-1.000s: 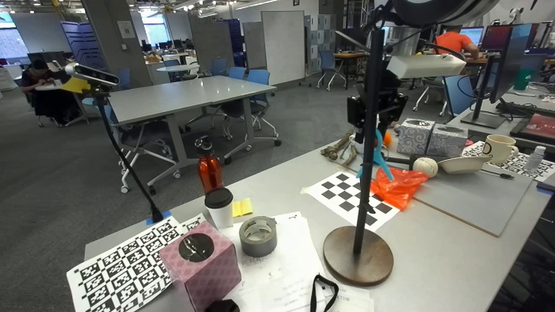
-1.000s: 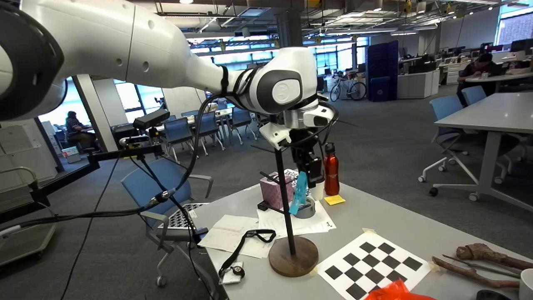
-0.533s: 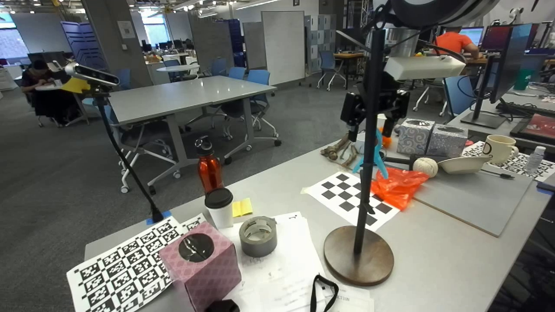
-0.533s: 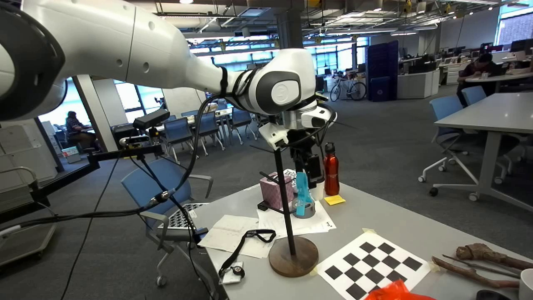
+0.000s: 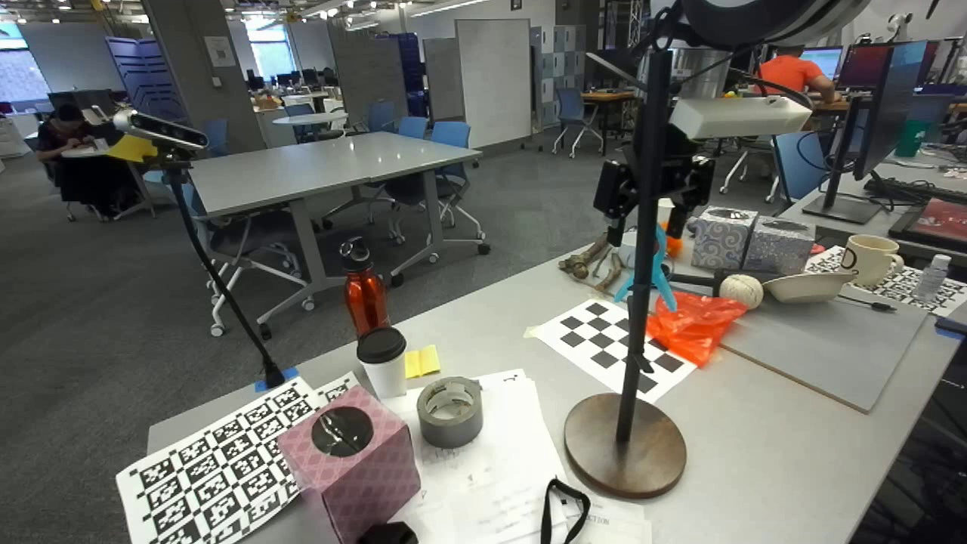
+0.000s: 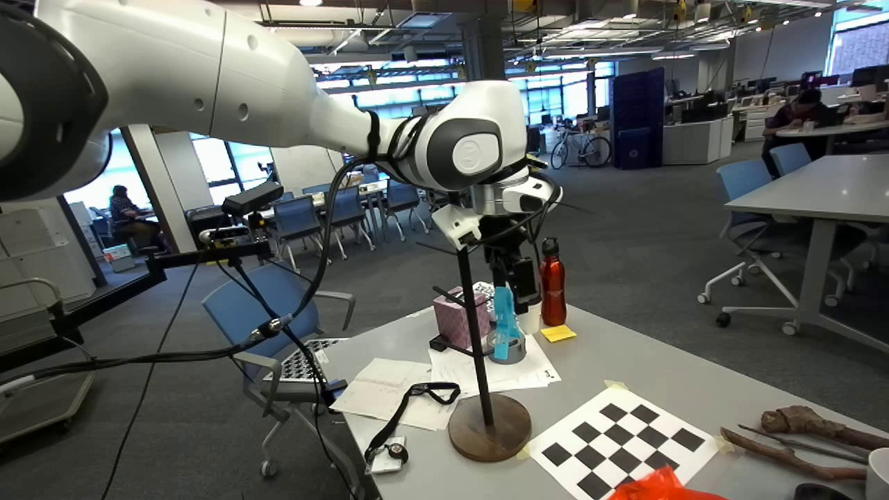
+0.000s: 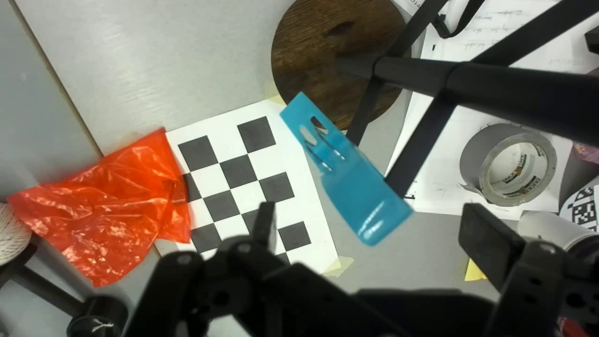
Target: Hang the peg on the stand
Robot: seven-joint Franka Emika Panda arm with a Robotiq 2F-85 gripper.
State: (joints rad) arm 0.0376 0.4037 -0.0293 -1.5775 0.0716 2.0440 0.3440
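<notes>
Gripper (image 7: 368, 214) has spread; peg (image 7: 356, 197) hangs ungripped between 2 jaws.

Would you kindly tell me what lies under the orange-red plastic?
Part of the checkerboard sheet and an edge of the grey board run under the orange-red plastic. Anything else beneath is covered and can't be seen.

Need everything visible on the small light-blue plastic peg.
The light-blue A-shaped peg looks like smooth, glossy plastic: two splayed legs, with slots and shiny wire-like strips toward one end. It sits legs-down, off the grey tabletop, beside the tall, thin black stand. It seems to hang on a black side prong of that stand, but the contact itself is hidden. The black two-fingered pincer is open around it, a gap showing on either side.
</notes>
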